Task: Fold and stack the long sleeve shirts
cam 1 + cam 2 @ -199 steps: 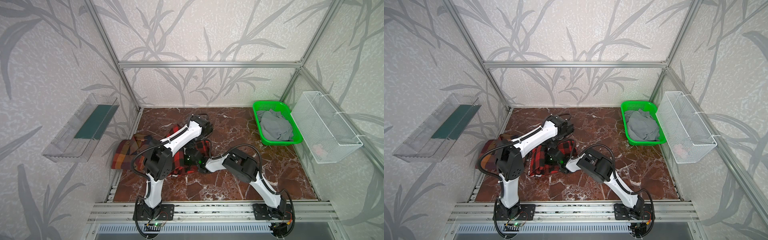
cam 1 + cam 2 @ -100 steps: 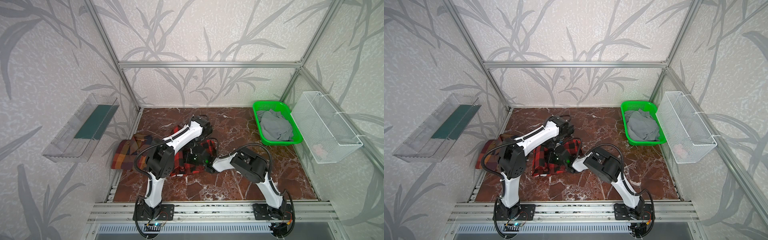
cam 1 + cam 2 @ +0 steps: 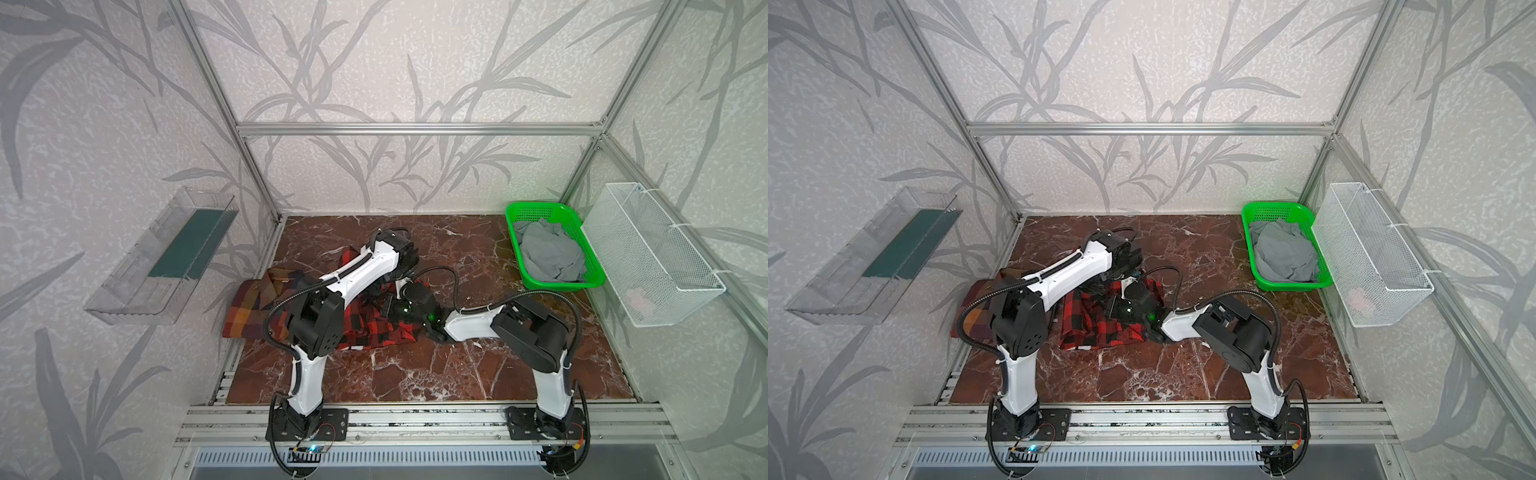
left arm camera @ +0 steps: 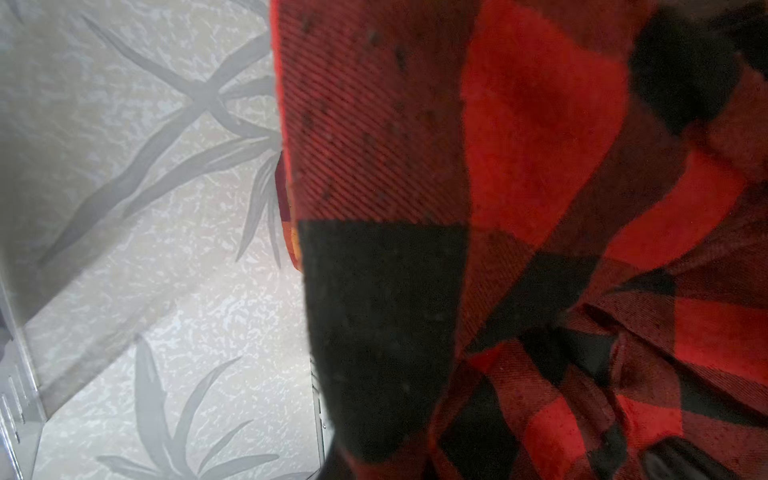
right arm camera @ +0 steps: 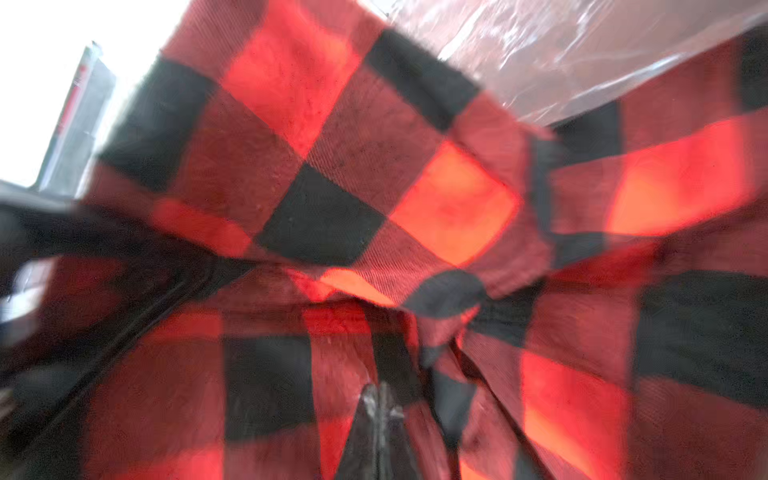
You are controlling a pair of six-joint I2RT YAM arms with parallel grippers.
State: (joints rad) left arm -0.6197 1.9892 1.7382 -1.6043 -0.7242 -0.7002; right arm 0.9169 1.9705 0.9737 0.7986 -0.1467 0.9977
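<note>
The red-and-black check long sleeve shirt [image 3: 374, 328] [image 3: 1096, 328] lies bunched left of the table's middle in both top views. Beside it at the left edge lies the brown, orange and maroon plaid long sleeve shirt [image 3: 253, 307] [image 3: 976, 316], folded flat. My left gripper [image 3: 388, 282] comes down on the check shirt's far side. In the left wrist view the check cloth [image 4: 519, 208] hangs over its jaws and hides them. My right gripper [image 5: 380, 399] reaches in from the right, its tips shut with check cloth [image 5: 324, 216] gathered round them.
A green basket [image 3: 515, 216] with grey cloth [image 3: 548, 253] stands at the back right. A white wire basket [image 3: 648, 257] hangs on the right wall and a clear tray [image 3: 166, 257] on the left wall. Bare marble table [image 3: 415, 374] shows in front.
The right gripper has moved a little right, while the left one is about where it was. The right arm's elbow has swung right.
</note>
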